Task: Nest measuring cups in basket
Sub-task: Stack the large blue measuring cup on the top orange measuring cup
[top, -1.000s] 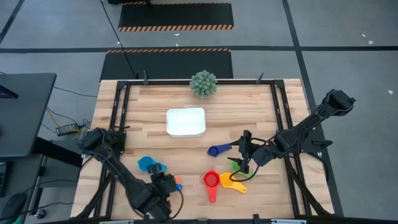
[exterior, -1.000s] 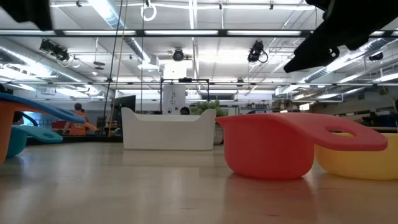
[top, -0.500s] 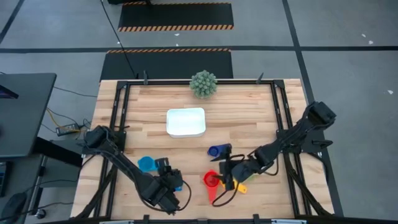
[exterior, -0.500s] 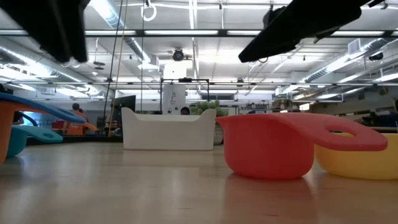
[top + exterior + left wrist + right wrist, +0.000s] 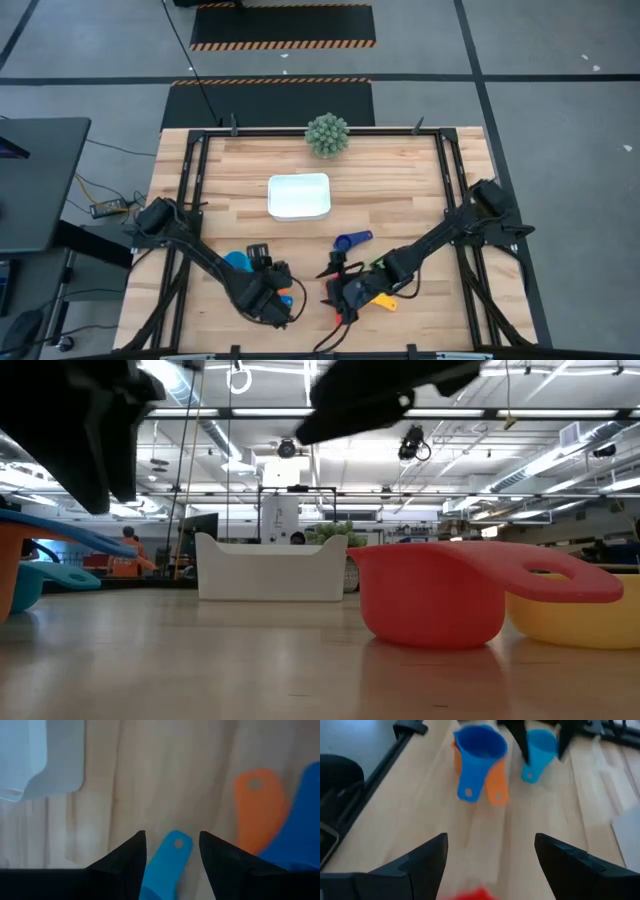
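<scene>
Overhead, we see the basket [image 5: 298, 196] apparently empty. Cups lie scattered at its six o'clock. The left gripper [image 5: 170, 851], fingers spread, straddles a light blue cup [image 5: 167, 862]; the right gripper [image 5: 490, 851] gapes over the red cup [image 5: 430, 600].

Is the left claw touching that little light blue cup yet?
Apart. In the left wrist view, the left gripper is open, and wood shows between each finger and the light blue cup's handle.
</scene>
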Controlling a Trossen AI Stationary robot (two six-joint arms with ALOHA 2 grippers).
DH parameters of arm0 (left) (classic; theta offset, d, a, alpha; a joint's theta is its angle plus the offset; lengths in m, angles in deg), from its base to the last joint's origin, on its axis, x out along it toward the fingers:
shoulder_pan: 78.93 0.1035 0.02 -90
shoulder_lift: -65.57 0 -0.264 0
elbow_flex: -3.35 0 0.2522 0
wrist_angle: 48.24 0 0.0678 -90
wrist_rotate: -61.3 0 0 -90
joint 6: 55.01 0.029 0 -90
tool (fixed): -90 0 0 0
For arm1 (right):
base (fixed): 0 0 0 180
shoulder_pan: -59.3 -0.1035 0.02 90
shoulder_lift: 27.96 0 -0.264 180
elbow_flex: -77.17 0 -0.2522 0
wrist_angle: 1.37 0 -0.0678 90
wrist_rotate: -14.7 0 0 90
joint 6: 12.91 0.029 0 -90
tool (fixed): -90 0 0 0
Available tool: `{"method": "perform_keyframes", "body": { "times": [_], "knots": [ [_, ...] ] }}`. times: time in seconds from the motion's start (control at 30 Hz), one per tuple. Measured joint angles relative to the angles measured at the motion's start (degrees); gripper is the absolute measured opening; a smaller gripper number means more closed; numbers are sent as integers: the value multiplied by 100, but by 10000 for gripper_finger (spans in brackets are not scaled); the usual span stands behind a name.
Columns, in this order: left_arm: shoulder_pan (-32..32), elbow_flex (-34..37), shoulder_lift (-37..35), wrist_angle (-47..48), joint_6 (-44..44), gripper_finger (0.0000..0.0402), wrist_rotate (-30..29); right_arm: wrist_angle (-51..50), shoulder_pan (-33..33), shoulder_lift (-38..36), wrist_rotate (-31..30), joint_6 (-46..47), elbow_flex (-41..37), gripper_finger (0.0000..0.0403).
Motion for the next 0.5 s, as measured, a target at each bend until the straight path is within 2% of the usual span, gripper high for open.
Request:
{"method": "perform_keyframes", "body": {
  "times": [0.27,0.5],
  "knots": [
    [74,761,-51,-708,392,187,190,-87,92,672,413,-135,688,306],
    [74,1272,-946,-1032,539,187,-182,164,240,853,703,-56,778,306]
  ]
}}
